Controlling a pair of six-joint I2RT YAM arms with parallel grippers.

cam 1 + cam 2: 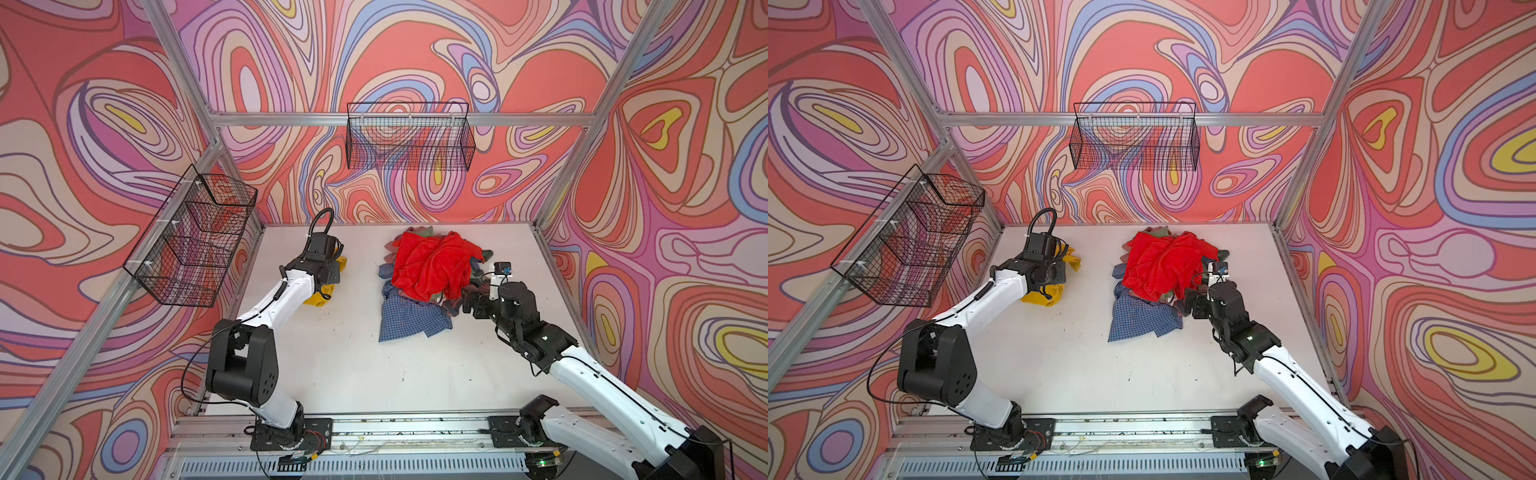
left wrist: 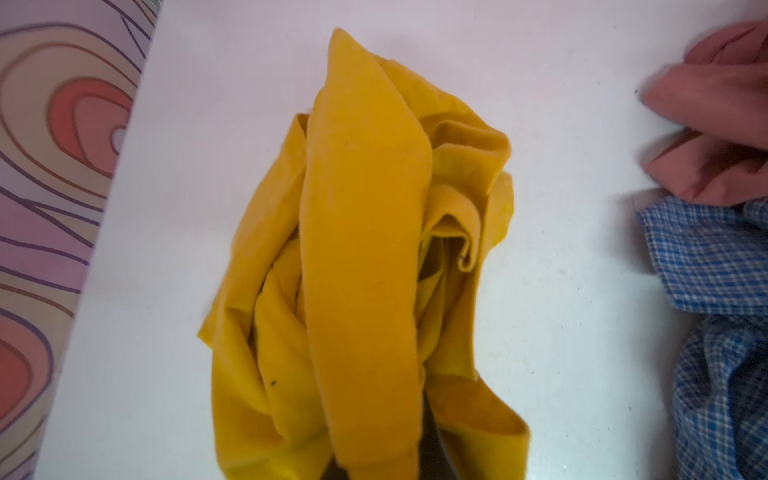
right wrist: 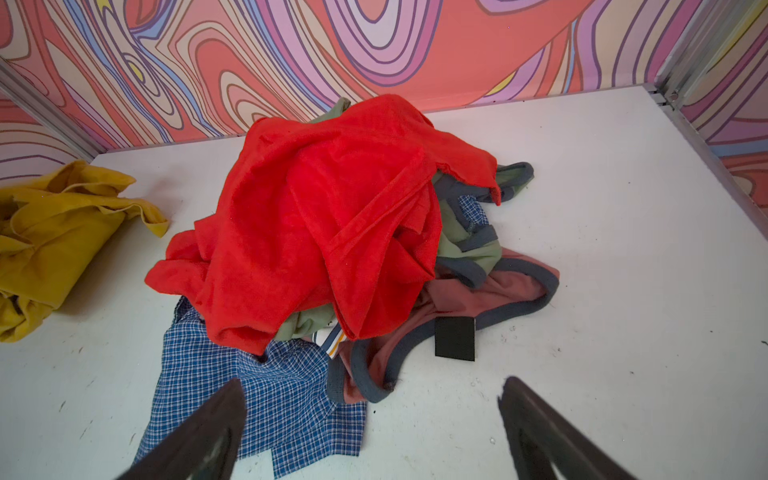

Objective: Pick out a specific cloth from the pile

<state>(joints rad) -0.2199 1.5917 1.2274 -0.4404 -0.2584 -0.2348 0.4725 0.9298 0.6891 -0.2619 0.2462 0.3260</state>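
A rail [image 1: 415, 428] fronts the scuffed white desk [image 1: 353, 374]. The right gripper [image 3: 370, 386], jaws spread wide, is at the near edge of the pile [image 3: 332, 208], close to a plain black tag [image 3: 455, 338] on a pink garment. Left of the pile and apart from it, the left gripper [image 1: 328, 272] pinches the cloth [image 2: 361, 249], its jaws mostly hidden by yellow folds. Behind, wire baskets [image 1: 407, 137] hang on swirl-patterned walls [image 1: 415, 50].

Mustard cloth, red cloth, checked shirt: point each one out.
mustard cloth [image 2: 361, 232], left wrist view, long middle fold
red cloth [image 3: 332, 216], right wrist view, its crown
checked shirt [image 1: 409, 322], a top view, flat lower part
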